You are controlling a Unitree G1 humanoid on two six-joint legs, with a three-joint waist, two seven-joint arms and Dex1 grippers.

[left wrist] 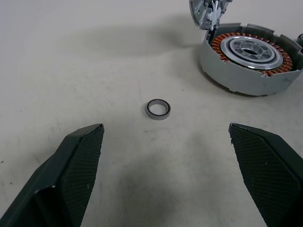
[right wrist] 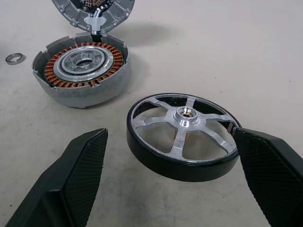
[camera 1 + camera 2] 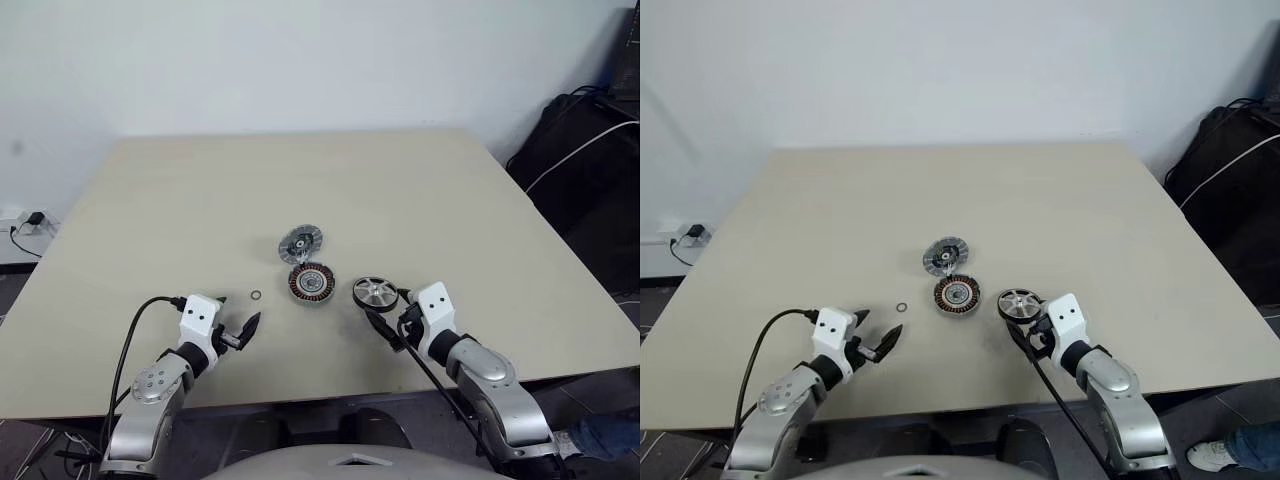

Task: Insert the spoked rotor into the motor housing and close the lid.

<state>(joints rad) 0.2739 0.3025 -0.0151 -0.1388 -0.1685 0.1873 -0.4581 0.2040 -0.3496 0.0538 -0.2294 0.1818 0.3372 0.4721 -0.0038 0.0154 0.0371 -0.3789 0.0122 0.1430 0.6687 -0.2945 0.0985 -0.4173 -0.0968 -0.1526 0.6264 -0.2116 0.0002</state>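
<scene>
The spoked rotor [image 2: 183, 135], a silver wheel with a dark rim, lies flat on the table right in front of my right gripper [image 2: 170, 133]. That gripper is open, one finger on each side of the rotor's near edge. To the rotor's left stands the motor housing [image 3: 311, 284], its copper windings facing up. The grey lid [image 3: 300, 243] leans tilted at the housing's far side. My left gripper [image 3: 243, 330] is open and empty near the table's front edge, left of the housing.
A tiny ring washer [image 1: 157, 109] lies on the beige table [image 3: 200, 200] just ahead of my left gripper. Black bags and cables [image 3: 590, 160] sit on the floor off the table's right side.
</scene>
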